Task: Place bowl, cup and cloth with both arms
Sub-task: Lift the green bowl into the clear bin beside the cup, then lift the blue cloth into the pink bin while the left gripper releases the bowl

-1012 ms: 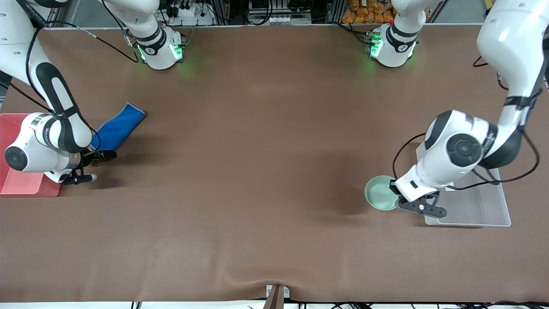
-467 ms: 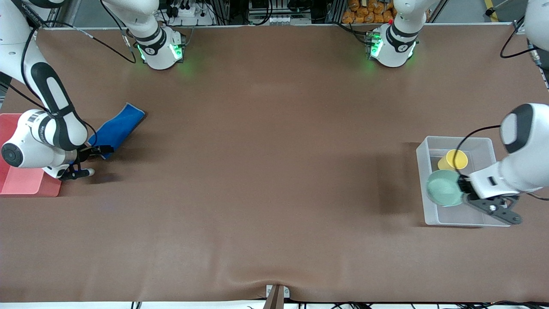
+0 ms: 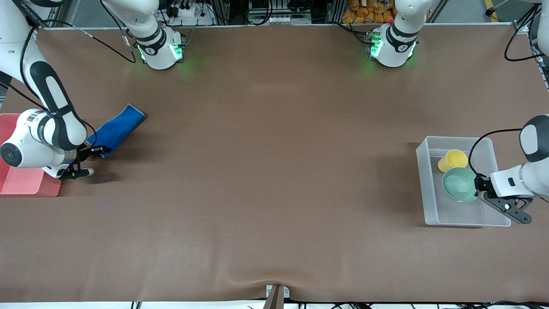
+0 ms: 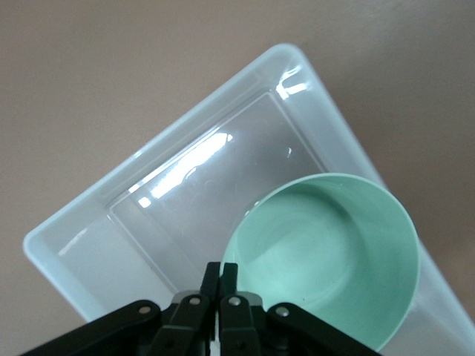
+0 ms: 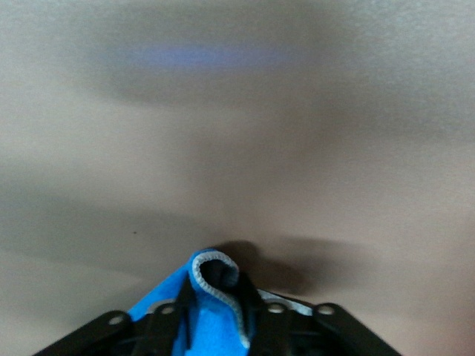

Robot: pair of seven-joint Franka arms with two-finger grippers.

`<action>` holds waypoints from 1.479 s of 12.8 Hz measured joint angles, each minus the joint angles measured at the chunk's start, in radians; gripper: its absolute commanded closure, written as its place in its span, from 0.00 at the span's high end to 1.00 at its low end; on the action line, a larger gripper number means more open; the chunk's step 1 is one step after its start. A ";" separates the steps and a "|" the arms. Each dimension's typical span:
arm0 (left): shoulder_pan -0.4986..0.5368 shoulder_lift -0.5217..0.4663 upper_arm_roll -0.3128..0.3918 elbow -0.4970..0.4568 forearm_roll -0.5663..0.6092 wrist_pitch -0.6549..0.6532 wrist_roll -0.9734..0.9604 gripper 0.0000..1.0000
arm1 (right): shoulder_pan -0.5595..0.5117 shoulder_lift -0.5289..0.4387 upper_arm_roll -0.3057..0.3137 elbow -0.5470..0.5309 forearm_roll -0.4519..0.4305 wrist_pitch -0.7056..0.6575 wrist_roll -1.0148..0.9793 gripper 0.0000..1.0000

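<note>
Altogether the worktop [image 3: 274, 171] carries one cloth, one bowl, one cup, one red tray and one clear bin, with two arms working at its two ends.

At the right arm's end, the red tray [image 3: 21, 182] lies at the worktop's edge, partly covered by the arm's wrist. Just beside the tray, the right gripper [image 3: 101, 151] has its fingers [image 5: 182, 319] pinched on the lower corner of the blue cloth [image 3: 116, 128]; the right wrist view shows the grey-edged fold curled up between them. The rest of the cloth stretches away from the tray toward the right arm's base, lying on the brown surface.

Between the tray and the bin the middle of the worktop is bare brown surface, wide room for moving.

At the left arm's end, the clear bin [image 3: 424, 189] sits near the worktop's edge. One yellow cup [image 3: 452, 159] lies tipped on its side in the bin's half farther from the front camera. The mint bowl [image 3: 459, 184] is over the bin, just beside the cup and nearer the camera than it, tilted. The left gripper [image 4: 220, 278] has its fingers [image 4: 230, 276] pressed on the bowl's rim, over the bin's wall at the worktop's end.
</note>
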 measured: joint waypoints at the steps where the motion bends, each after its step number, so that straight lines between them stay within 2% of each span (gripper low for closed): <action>1: 0.000 0.020 0.010 0.000 0.000 0.024 0.003 0.00 | 0.000 -0.003 0.002 0.001 0.001 -0.010 0.000 0.00; 2: 0.000 0.039 0.016 0.000 0.000 0.038 0.003 0.00 | 0.000 -0.005 0.006 0.004 0.001 -0.024 0.000 0.00; 5: -0.002 0.062 0.037 0.000 0.000 0.046 0.003 0.14 | 0.002 -0.057 0.018 0.057 0.001 -0.111 0.000 0.00; 6: -0.002 0.065 0.039 0.000 0.000 0.046 0.003 0.23 | 0.004 -0.089 0.022 0.107 0.001 -0.191 0.000 0.00; 8: -0.002 0.071 0.040 0.000 0.000 0.046 0.003 0.64 | 0.007 -0.151 0.025 0.261 0.001 -0.410 0.000 0.00; 9: -0.002 0.071 0.040 0.000 0.000 0.046 0.003 1.00 | 0.008 -0.172 0.026 0.347 0.001 -0.511 0.000 0.00; 11: -0.002 0.070 0.040 0.007 0.000 0.048 0.003 1.00 | 0.008 -0.194 0.025 0.512 0.001 -0.660 -0.004 0.00; 13: -0.002 0.055 0.033 0.023 0.000 0.052 0.004 1.00 | 0.000 -0.197 0.010 0.608 -0.005 -0.704 -0.046 0.00; 16: -0.002 -0.028 -0.029 0.038 -0.007 0.040 0.003 1.00 | -0.047 -0.191 -0.016 0.635 -0.060 -0.685 -0.091 0.00; 18: -0.007 -0.108 -0.080 0.040 -0.082 0.005 -0.024 1.00 | -0.105 -0.175 -0.020 0.635 -0.083 -0.637 -0.101 0.00; 19: -0.012 -0.144 -0.092 0.039 -0.127 -0.021 -0.051 1.00 | -0.138 -0.164 -0.021 0.635 -0.085 -0.608 -0.122 0.52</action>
